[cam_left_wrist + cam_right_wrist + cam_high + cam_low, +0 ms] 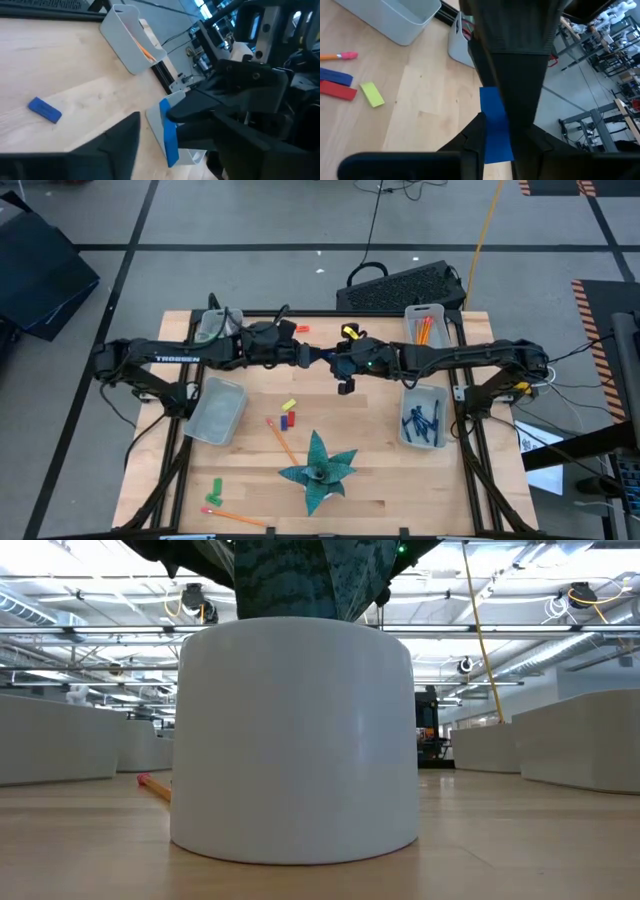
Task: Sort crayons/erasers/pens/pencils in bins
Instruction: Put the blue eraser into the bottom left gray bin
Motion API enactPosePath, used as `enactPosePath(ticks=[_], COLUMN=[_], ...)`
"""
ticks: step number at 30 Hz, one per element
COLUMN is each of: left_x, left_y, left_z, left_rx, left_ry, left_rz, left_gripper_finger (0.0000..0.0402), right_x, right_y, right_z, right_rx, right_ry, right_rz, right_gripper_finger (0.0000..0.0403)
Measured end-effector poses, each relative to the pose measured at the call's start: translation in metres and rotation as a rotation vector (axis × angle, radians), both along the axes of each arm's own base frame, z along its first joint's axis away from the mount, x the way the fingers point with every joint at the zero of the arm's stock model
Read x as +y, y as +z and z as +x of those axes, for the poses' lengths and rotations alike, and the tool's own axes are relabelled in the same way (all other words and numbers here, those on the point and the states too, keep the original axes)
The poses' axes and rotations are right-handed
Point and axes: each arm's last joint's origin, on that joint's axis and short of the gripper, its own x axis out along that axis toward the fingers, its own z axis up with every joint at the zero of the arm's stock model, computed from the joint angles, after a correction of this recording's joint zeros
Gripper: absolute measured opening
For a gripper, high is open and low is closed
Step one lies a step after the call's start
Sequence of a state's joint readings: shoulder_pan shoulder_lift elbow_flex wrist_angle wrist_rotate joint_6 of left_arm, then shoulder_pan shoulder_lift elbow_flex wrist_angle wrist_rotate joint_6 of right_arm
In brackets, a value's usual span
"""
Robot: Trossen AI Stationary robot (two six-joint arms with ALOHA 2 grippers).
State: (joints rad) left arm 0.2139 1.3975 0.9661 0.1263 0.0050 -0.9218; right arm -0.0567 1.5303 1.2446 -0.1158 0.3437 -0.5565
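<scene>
Left claw and right claw meet mid-counter, right pinching one blue eraser, left still closing on it. Pens sit in the bin below-right of the claws; pencils in the bin up-right. Loose pencil lies just below.

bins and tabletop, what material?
Bins: probably thin plastic, opaque light grey, matte, rounded moulded corners; contents of the pen bin show through the open top. Tabletop: light wood, likely butcher-block or ply, with visible plank seams and grain, satin finish.
</scene>
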Motion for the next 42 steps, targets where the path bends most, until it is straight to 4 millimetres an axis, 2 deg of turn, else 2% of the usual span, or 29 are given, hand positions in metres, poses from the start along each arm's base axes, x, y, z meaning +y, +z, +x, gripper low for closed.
enactPosePath(ticks=[7, 11, 17, 23, 25, 30, 35, 39, 42], left_x=[0.000, -0.001, -0.001, -0.001, -0.002, -0.012, -0.034, -0.049, -0.057], left_y=[0.002, 0.001, -0.002, -0.011, -0.003, 0.020, 0.047, 0.049, 0.040], left_z=[0.000, 0.000, -0.001, -0.005, -0.010, -0.036, -0.084, -0.125, -0.151], left_rx=[-0.004, 0.005, 0.048, 0.154, 0.182, 0.383, 0.703, 0.966, 1.182], left_ry=[-0.010, -0.003, -0.016, -0.004, -0.008, -0.064, -0.150, -0.136, -0.101], left_rz=[0.043, 0.066, 0.101, 0.113, 0.121, 0.143, 0.082, -0.055, -0.184], left_gripper_finger=[0.0113, 0.0066, 0.0020, 0.0017, 0.0017, 0.0017, 0.0017, 0.0027, 0.0029], right_x=[-0.001, -0.003, -0.003, -0.002, 0.000, 0.000, -0.005, -0.011, -0.014], right_y=[0.002, 0.003, 0.002, 0.008, 0.011, 0.022, 0.020, 0.016, 0.016], right_z=[0.001, 0.001, 0.001, 0.002, 0.001, -0.005, -0.005, -0.003, -0.003], right_rx=[-0.025, -0.044, -0.054, -0.113, -0.128, -0.199, -0.218, -0.224, -0.232], right_ry=[-0.005, -0.026, -0.034, -0.040, -0.042, -0.064, -0.106, -0.141, -0.156], right_rz=[-0.003, 0.028, 0.050, 0.080, 0.095, 0.139, 0.196, 0.234, 0.251], right_gripper_finger=[0.0066, 0.0066, 0.0078, 0.0132, 0.0154, 0.0201, 0.0222, 0.0222, 0.0219])
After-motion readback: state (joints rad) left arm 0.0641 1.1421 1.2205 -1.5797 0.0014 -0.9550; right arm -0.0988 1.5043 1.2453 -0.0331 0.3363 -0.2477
